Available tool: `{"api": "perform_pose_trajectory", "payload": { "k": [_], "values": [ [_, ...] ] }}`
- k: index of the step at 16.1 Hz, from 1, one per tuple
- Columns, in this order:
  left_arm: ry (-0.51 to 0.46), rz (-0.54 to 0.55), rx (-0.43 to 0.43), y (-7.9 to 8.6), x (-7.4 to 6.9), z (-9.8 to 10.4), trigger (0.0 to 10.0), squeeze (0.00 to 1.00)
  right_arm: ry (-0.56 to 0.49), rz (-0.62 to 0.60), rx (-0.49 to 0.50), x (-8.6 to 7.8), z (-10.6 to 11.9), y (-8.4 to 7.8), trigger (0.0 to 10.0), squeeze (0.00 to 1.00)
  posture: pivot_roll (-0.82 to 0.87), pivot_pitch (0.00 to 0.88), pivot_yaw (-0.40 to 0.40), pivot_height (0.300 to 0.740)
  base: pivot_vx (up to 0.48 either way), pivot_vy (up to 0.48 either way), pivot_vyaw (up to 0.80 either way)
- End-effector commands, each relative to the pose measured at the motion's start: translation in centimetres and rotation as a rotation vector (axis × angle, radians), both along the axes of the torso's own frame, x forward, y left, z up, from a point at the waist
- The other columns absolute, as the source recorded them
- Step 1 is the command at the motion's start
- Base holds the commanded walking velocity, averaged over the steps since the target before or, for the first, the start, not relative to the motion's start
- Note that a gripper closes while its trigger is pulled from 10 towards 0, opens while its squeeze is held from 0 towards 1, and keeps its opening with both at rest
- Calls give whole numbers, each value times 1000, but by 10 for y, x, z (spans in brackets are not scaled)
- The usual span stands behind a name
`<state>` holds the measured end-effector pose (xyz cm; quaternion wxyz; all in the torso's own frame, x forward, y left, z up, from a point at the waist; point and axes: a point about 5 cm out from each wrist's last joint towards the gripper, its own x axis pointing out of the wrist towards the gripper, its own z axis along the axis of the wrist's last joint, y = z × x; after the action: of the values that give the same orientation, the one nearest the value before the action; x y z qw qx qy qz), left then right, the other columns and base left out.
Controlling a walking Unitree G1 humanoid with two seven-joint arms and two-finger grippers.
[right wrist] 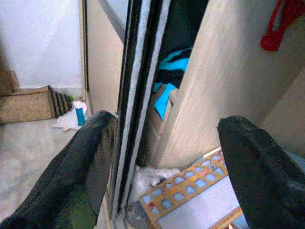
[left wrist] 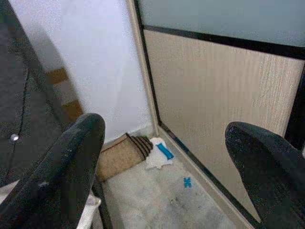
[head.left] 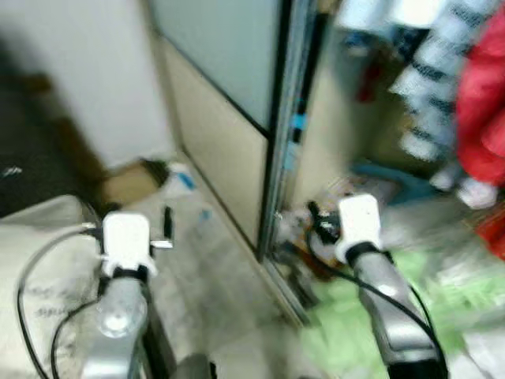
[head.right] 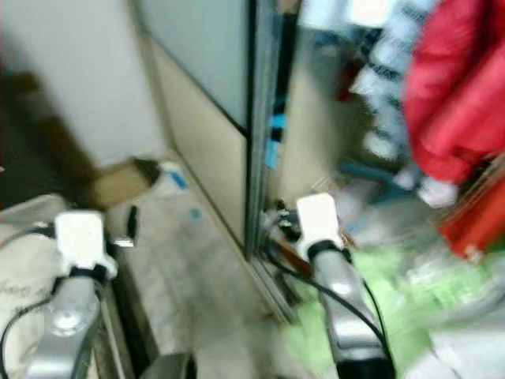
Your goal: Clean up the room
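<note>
Two end effectors are raised before a sliding closet door (head.left: 229,118), and both stand wide with nothing between their fingers. The left end effector (left wrist: 164,157) faces the corner where the white wall (left wrist: 90,62) meets the door's wood panel. Beyond its fingers (left wrist: 62,167), on the pale floor (left wrist: 157,205), lies a white cloth (left wrist: 157,155) with a small blue bottle (left wrist: 165,151) on it, touching a folded brown mat (left wrist: 119,155). A blue scrap (left wrist: 187,182) lies nearer, just beside the door track. A beige cushion (head.left: 39,268) sits under the left arm. The right end effector (right wrist: 164,157) points at the door's dark edge (right wrist: 136,95), with one finger on either side of it. Past it, inside the closet, blue and black clothes (right wrist: 169,71) are piled, and a board with a patterned border (right wrist: 190,191) lies on the floor below. A red strap (right wrist: 279,26) hangs over the inner panel. To the right of that end effector hang a red garment (head.right: 458,95) and a striped one (head.left: 438,71), and green stuff (head.left: 442,292), blurred, covers the floor.
</note>
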<state>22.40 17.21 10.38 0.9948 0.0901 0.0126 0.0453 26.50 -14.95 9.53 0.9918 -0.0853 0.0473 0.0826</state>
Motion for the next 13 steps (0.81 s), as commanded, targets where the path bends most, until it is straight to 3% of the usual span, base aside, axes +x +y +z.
{"api": "perform_pose_trajectory", "payload": {
  "k": [1, 4, 10, 13],
  "values": [
    [-11, 1, 16, 3, 1, 3, 10000, 0, -11, 27, 14, 2, 3, 6, 10000, 0, -37, 0, -62, 740, 0, 0, 800],
    [-14, -8, 13, 2, 3, 3, 10000, 0, -16, 33, 20, 5, 5, 8, 10000, 0, -35, 0, -65, 740, 0, 0, 0],
    [-22, -23, 4, 0, 7, 5, 10000, 0, -71, -10, 10, 13, 14, 8, 10000, 0, -41, 0, -57, 740, 0, -368, 0],
    [-34, -20, -31, -1, 7, 6, 10000, 0, -82, -12, 19, 15, 18, 8, 10000, 0, -45, 0, -57, 740, 0, -86, 0]
  ]
}}
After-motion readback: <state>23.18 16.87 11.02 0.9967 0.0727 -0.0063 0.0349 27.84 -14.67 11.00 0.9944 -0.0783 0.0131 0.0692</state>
